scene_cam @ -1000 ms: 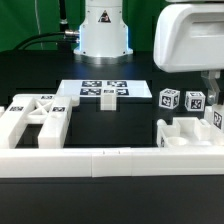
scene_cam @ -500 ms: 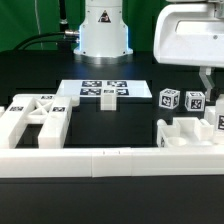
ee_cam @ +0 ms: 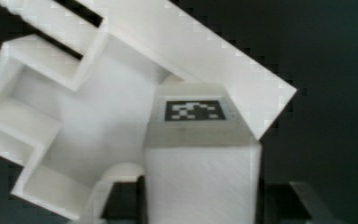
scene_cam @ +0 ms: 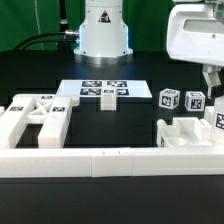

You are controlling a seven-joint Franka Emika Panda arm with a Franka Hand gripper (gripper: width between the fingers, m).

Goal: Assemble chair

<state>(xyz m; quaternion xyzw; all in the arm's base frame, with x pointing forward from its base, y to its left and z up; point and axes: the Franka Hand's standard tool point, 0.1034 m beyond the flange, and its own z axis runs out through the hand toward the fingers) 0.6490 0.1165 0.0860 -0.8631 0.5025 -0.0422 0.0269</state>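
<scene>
The chair's white parts lie apart on the black table. A framed part (scene_cam: 36, 116) lies at the exterior view's left. A blocky frame part (scene_cam: 188, 133) lies at the right, with two small tagged pieces (scene_cam: 170, 100) behind it. My gripper (scene_cam: 210, 76) hangs above the right part. In the wrist view, a white tagged bar (ee_cam: 197, 110) on a boxy frame (ee_cam: 51, 110) runs between my fingers (ee_cam: 300, 200). My gripper (ee_cam: 202, 205) is closed on the bar.
The marker board (scene_cam: 103, 90) lies mid-table in front of the robot base (scene_cam: 103, 30). A long low white border wall (scene_cam: 110, 161) runs along the front edge. Black cables trail at the back left.
The arm has turned the gripper in place. The held bar has turned with it; the other chair parts have not moved.
</scene>
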